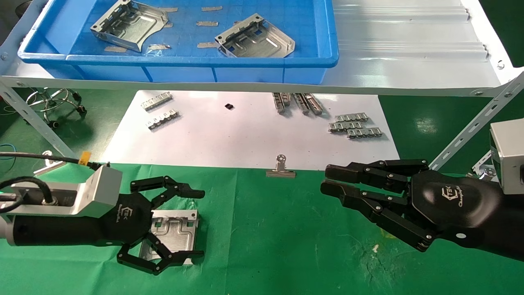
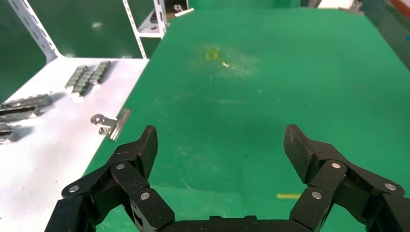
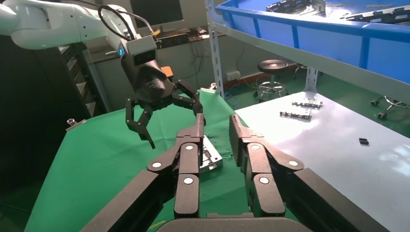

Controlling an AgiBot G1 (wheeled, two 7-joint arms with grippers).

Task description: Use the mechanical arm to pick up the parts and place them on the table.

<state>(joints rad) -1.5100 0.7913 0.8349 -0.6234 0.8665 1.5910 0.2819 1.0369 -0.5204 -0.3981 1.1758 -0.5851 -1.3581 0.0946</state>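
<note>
Hovering released, the left claw (image 1: 174, 225) spreads over a stiff, slippery part (image 1: 174, 233) near the surface (image 1: 286, 246) left edge; grip rims. Right claw (image 1: 339, 182) unclenched.

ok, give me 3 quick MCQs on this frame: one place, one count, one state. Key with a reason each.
1. Where does the part nearest the left gripper lie?
A. on the green table
B. in the blue bin
C. on the white sheet

2. How many parts are in the blue bin?
A. one
B. two
C. four

3. What state is the left gripper in?
A. shut on a part
B. shut, empty
C. open, above a part

Key:
1 A: the plate lies flat on the green table.
2 B: two plates sit in the blue bin.
3 C: the left gripper has its fingers spread, clear of the plate; the right gripper is off to the side.
</note>
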